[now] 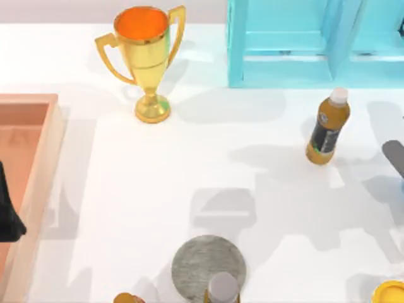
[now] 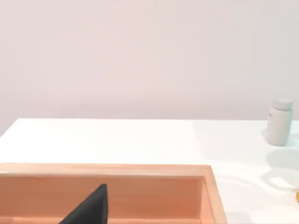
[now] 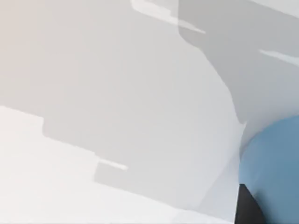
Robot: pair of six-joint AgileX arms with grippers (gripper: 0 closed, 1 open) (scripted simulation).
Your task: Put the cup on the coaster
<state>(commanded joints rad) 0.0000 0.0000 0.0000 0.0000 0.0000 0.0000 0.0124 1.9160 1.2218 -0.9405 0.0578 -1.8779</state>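
Observation:
The cup (image 3: 275, 172) shows as a plain blue rounded body very close to the camera in the right wrist view. A dark part of my right gripper (image 3: 246, 209) lies directly beside it. My right arm (image 1: 394, 158) comes in at the table's right edge in the top view. The coaster (image 1: 205, 262), a flat mottled grey disc, lies at the front middle of the table, far to the left of that arm. My left gripper (image 1: 9, 211) is parked over the wooden tray (image 1: 44, 158) at the table's left.
A gold trophy (image 1: 146, 57) stands at the back left and a cyan shelf (image 1: 303, 44) at the back right. An amber bottle (image 1: 327, 126) stands at the right. A grey-capped bottle (image 1: 222, 287) overlaps the coaster's front edge. A yellow round thing (image 1: 388, 293) sits front right.

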